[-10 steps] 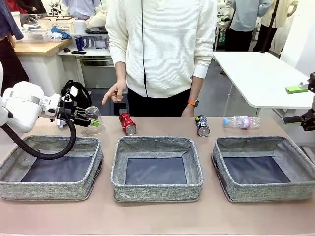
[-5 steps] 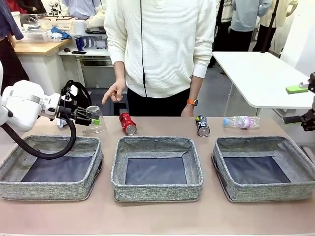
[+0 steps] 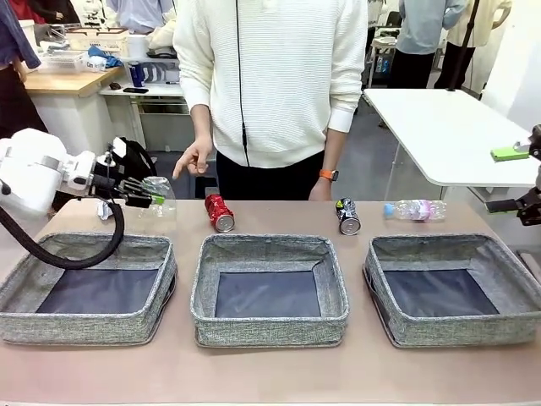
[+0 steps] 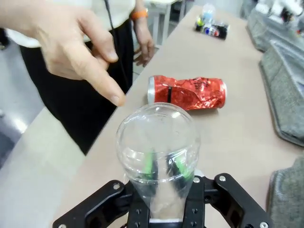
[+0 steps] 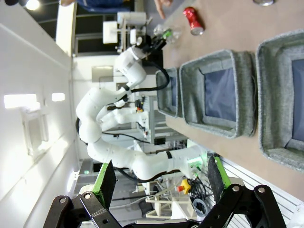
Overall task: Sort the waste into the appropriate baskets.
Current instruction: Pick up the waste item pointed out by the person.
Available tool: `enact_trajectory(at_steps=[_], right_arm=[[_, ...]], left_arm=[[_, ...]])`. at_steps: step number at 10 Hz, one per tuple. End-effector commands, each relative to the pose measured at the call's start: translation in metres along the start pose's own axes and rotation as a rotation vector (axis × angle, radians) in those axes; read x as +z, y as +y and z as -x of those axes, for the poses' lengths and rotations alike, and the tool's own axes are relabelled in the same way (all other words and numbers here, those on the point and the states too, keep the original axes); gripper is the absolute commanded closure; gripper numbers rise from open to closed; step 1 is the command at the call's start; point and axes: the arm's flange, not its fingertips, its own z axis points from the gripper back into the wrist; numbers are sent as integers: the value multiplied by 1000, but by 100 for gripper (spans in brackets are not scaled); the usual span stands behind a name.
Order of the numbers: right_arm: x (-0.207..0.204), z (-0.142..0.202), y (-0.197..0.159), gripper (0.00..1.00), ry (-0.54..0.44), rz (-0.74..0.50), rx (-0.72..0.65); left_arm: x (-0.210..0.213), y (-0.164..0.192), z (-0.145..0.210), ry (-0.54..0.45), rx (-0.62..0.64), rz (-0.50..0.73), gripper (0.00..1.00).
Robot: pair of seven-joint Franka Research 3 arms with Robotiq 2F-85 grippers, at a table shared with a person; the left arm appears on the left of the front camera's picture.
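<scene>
Because the left gripper (image 3: 150, 200) has its green-padded fingers closed on the narrow end of a clear plastic bottle (image 3: 159, 194), held aloft just behind the leftmost grey woven-fabric basket (image 3: 84, 326), it should clear the soft far wall, centre over the dark bottom, then open.
</scene>
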Motion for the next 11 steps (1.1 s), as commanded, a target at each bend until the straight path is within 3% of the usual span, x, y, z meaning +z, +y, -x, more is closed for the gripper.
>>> enact_trajectory(at_steps=[1,3,4,6,8,10,11], right_arm=[[-1,-3,2,0,-6,-24,26],[-1,-3,2,0,-6,-24,26],[-1,-3,2,0,-6,-24,26],[-1,-3,2,0,-6,-24,26],[-1,-3,2,0,-6,-24,26],[-1,-3,2,0,-6,-24,26],[-1,-3,2,0,-6,-24,26]], left_arm=[[53,-12,-35,-8,15,-105,85],[126,-37,-93,86,208,-128,85],[153,-58,-121,134,248,-27,85],[183,-89,-167,370,368,80,85],[173,-110,-175,549,536,156,85],[165,-118,-157,541,555,252,85],[175,-129,-172,546,543,143,85]])
